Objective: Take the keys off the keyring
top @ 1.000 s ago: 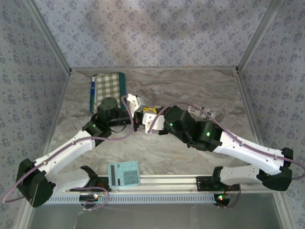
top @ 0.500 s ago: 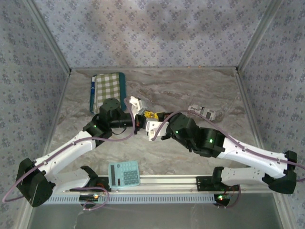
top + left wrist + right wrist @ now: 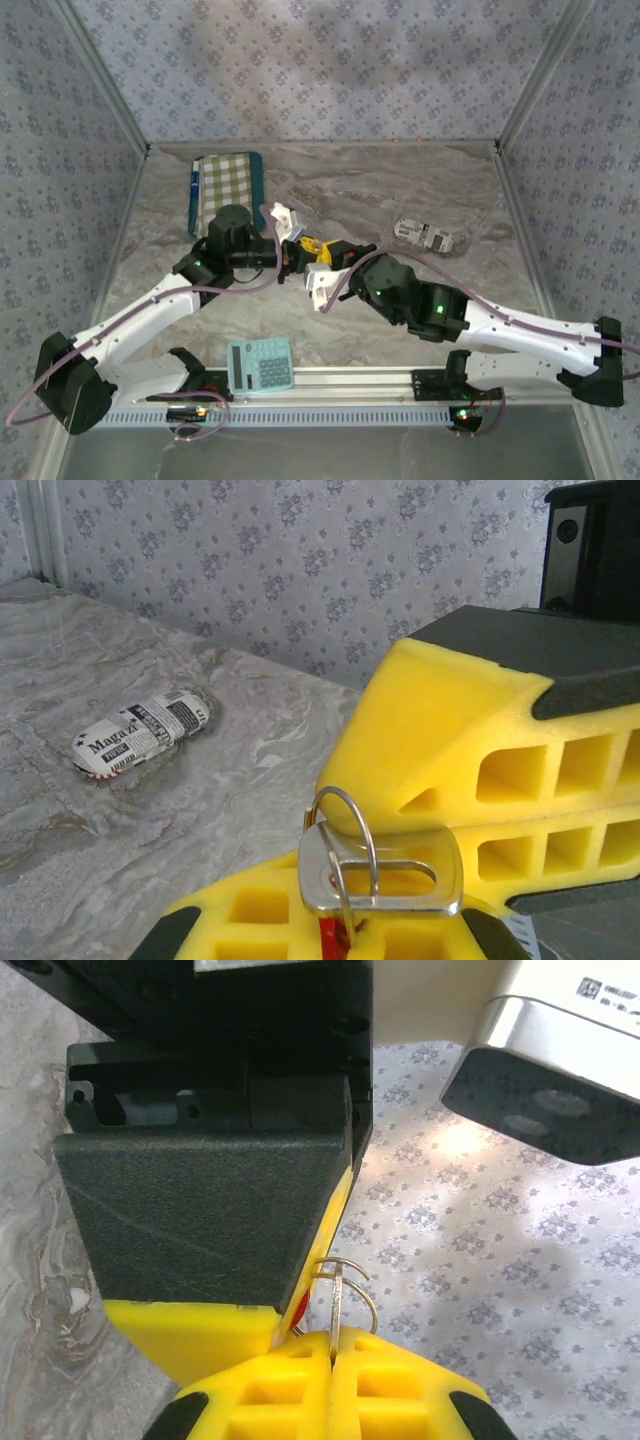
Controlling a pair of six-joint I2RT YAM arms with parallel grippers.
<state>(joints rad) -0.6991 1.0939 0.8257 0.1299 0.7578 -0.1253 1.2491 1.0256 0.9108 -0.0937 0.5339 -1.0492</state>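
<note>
- the keys (image 3: pixel 335 940): a bit of red with a flat metal tab above it, sitting in the pinch of the left end effector (image 3: pixel 303 246), which is clenched on them
- the keyring (image 3: pixel 345 825) loops through that metal tab, so nothing has come off yet as far as I can see
- the right end effector (image 3: pixel 331 1360) is shut tight on the flat metal tab, tip to tip with the left one
- the whole bundle hangs above the middle of the tabletop (image 3: pixel 380 190), not resting on it
- my read on progress: both grips are set and that's the easy part. What's left is walking the tab around the coil and out the split end
- off to the side: a newsprint pouch (image 3: pixel 140 735), a teal calculator (image 3: pixel 260 365) at the near edge, a green checked case (image 3: pixel 225 190) far left
</note>
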